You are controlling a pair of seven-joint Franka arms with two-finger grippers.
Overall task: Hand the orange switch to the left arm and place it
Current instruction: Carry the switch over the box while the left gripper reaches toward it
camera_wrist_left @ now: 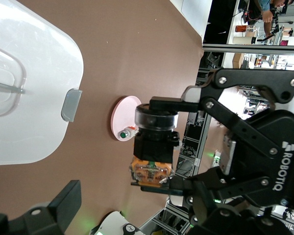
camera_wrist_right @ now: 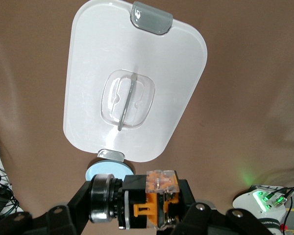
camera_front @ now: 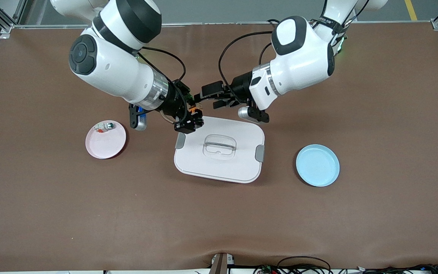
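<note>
The right gripper point(camera_front: 193, 116) was clamped on the orange switch point(camera_front: 193, 109), up in the air over the box's point(camera_front: 219, 167) edge toward the robots. The left gripper point(camera_front: 212, 97) hovered just beside it, fingers spread wide, holding nothing.

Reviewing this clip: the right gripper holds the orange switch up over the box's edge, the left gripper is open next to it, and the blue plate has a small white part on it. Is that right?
Not quite. The small white part lies on the pink plate, as the front view shows; the blue plate carries nothing. The rest stands: the right gripper holds the orange switch over the box edge, and the left gripper is open beside it.
</note>
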